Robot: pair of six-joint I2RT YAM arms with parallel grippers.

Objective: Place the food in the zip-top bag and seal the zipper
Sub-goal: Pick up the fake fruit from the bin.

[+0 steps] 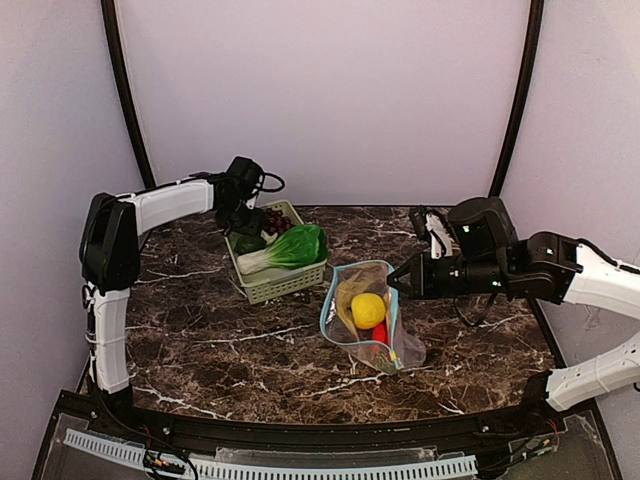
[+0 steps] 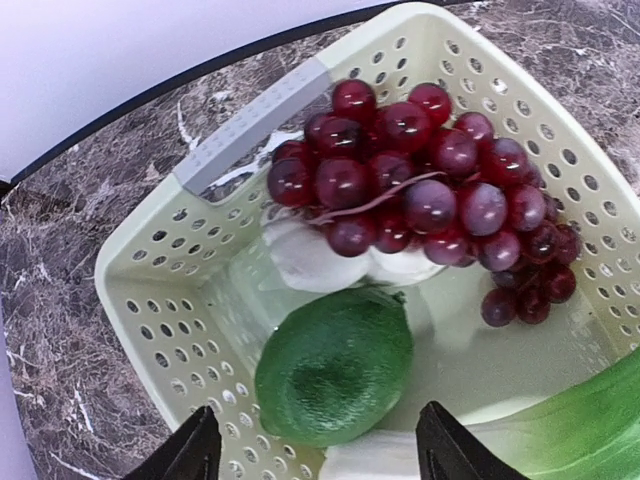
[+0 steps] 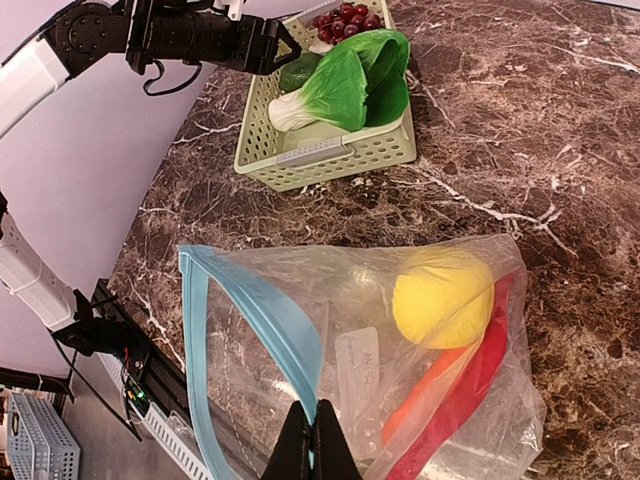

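Note:
The zip-top bag point(image 1: 408, 350) lies open on the table with the yellow lemon point(image 3: 440, 297) and red chilli peppers point(image 3: 462, 398) inside. My right gripper point(image 3: 312, 440) is shut on the bag's mouth at the light blue zipper point(image 3: 270, 310), holding it up and open. My left gripper point(image 2: 320, 455) hovers open over the basket, its fingers on either side of the dark green piece point(image 2: 335, 365) and above it. White garlic point(image 2: 315, 258) and purple grapes point(image 2: 430, 180) lie just beyond. The bok choy point(image 1: 290, 248) fills the basket's near half.
The pale green slotted basket point(image 1: 280, 285) stands at the back left of the marble table, left of the bag. Its grey handle point(image 2: 250, 125) is on the far rim. The curtain wall runs close behind it.

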